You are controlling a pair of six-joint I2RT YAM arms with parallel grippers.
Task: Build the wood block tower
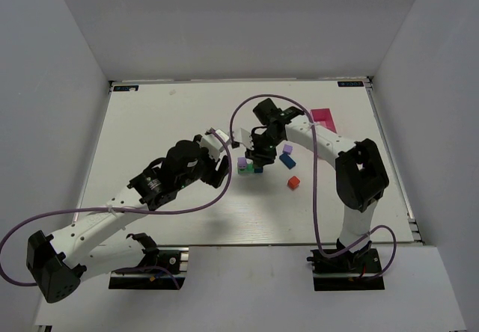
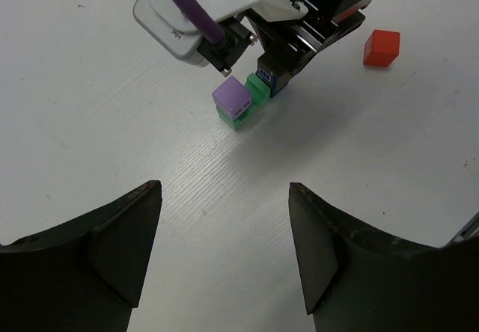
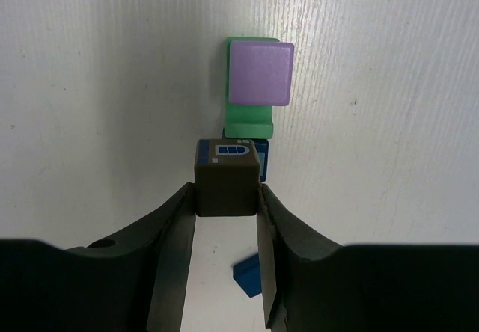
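The small tower [image 1: 247, 166] stands mid-table: a purple cube [image 3: 260, 72] on a green block [image 3: 247, 123], with a blue cube [image 3: 261, 152] against it. My right gripper [image 3: 227, 194] is shut on a grey-brown cube [image 3: 227, 176] with a window picture, held just over the blue cube. In the left wrist view the purple cube [image 2: 231, 96] and green block [image 2: 241, 117] lie ahead, and the right gripper [image 2: 299, 33] hides the blue cube's top. My left gripper [image 2: 224, 190] is open and empty, a short way left of the tower.
Loose cubes lie right of the tower: purple [image 1: 287, 149], blue [image 1: 287, 161] and red [image 1: 293, 183]. The blue one also shows below my right fingers [image 3: 247, 276]. A pink box [image 1: 323, 119] lies at the back right.
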